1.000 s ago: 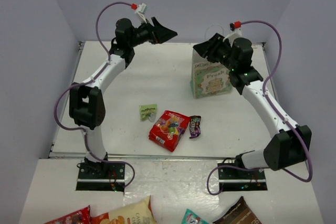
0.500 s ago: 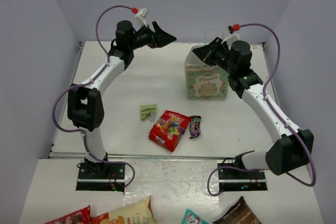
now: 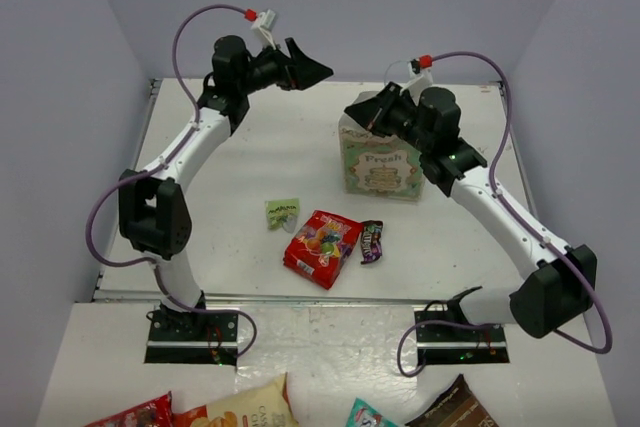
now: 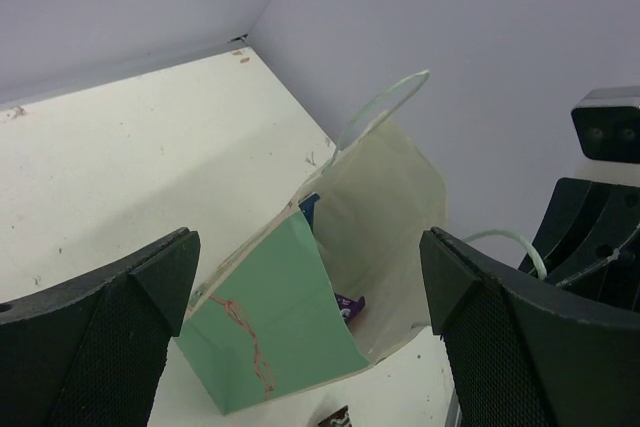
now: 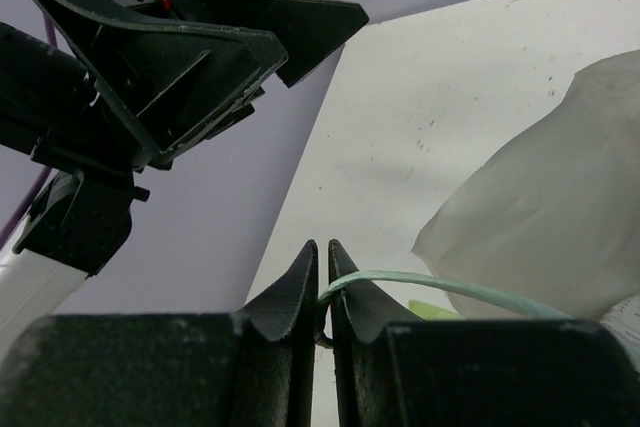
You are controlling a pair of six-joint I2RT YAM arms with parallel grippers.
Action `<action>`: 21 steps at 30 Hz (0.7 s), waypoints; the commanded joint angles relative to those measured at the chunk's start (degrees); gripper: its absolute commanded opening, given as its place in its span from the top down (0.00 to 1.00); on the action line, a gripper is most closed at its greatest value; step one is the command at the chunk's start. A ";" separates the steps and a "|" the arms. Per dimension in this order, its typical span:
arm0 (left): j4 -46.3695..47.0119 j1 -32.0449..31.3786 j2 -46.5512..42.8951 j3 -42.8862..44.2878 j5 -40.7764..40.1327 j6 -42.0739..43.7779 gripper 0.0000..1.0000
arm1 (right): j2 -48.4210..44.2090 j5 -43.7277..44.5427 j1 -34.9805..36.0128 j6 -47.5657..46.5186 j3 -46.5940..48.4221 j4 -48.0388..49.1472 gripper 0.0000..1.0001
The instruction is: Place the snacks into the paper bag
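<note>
The right gripper (image 5: 322, 247) is pinched almost closed on the thin loop handle (image 5: 430, 282) of the paper bag (image 3: 385, 162); in its own wrist view the cord runs between the two tips. The left gripper (image 3: 310, 69) hangs high over the far side of the table (image 3: 240, 147), jaws spread wide and holding nothing. The bag stands at the right rear of the table, leaning a little, right under the right gripper.

The step in hand, as I read it, is pulling the bag by its handle to the left, toward the middle of the table. Three packets lie nearer the arm bases: the tiny green packet (image 3: 282, 212), the red candy bag (image 3: 322, 245) and, just beside it on the right, the dark brown packet (image 3: 371, 242). So roughly half the job looks left.

The next move calls for the free left arm to come down on one of these (the green one lies nearest its side), take it by an edge and carry it over the rim. The bag is light and could tip if the handle is tugged.

The overhead view gives the layout but not the bag's inside. The left wrist view looks into the mouth and shows slivers of blue and purple — probably the blue chip bag (image 4: 310, 209) and the purple candy pack (image 4: 350, 302), though too little shows to be sure.
</note>
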 commanded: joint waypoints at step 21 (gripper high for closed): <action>-3.46 0.38 -6.55 -0.59 -1.45 2.74 0.03 | -3.60 8.69 8.08 -0.92 0.49 -1.26 0.53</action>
